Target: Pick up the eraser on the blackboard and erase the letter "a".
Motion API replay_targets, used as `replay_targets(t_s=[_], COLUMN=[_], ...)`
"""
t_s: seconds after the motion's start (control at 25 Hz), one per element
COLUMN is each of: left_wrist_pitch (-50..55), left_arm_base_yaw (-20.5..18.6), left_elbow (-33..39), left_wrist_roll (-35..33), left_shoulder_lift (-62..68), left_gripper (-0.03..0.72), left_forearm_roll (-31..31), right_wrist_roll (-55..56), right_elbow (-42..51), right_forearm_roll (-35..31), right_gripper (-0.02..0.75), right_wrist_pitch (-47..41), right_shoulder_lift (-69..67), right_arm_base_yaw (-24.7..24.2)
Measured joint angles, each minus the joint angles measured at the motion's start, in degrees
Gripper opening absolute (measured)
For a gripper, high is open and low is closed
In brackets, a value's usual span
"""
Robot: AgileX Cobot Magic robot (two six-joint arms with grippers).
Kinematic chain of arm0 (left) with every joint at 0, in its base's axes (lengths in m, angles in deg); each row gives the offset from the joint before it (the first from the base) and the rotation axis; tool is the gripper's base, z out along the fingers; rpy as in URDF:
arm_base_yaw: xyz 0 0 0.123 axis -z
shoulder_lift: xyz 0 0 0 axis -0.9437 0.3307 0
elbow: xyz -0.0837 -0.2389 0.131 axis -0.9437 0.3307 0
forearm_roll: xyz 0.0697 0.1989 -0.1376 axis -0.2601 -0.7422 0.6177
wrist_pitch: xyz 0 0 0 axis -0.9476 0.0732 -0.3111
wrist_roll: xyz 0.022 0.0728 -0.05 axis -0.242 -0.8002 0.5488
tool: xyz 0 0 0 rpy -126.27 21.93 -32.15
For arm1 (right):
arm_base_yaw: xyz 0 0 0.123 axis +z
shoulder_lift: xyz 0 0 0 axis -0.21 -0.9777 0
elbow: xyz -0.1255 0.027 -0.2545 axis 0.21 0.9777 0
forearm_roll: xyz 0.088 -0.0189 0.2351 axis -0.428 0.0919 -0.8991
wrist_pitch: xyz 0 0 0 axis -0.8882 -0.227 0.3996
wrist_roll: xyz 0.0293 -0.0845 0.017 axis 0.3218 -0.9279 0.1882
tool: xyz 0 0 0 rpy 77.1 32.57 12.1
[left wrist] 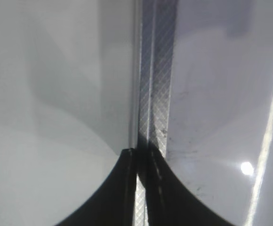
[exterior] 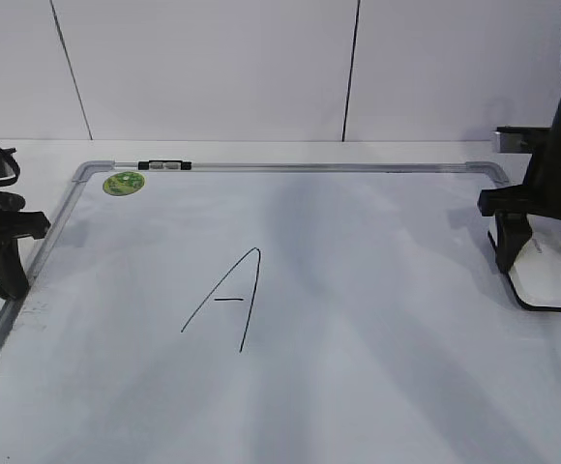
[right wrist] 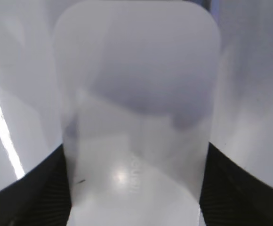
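Right gripper (exterior: 544, 259) lowered at the blackboard's (exterior: 377, 387) right edge, jaws gripping the one eraser (exterior: 547, 276). Left gripper (left wrist: 141, 188) over the left frame, jaws closed. One capital "A" (exterior: 227, 300) visible.

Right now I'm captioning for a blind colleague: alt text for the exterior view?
A white eraser sits between the right gripper's fingers at the right edge of a whiteboard. A black capital "A" is drawn mid-board; the left gripper rests at the left frame.
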Motion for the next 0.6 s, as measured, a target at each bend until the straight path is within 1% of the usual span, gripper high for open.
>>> replay_targets(t_s=[0.6], left_wrist_pitch=[0.0], left_arm_base_yaw=[0.0], left_elbow=[0.0], left_wrist_roll=[0.0], left_shoulder_lift=[0.0], left_gripper=[0.016], left_forearm_roll=[0.0], right_wrist_roll=[-0.25], right_elbow=[0.0], right_forearm_roll=[-0.34], right_gripper=[0.559], right_wrist_pitch=[0.15], right_shoulder_lift=[0.0], right_arm_base_yaw=[0.0])
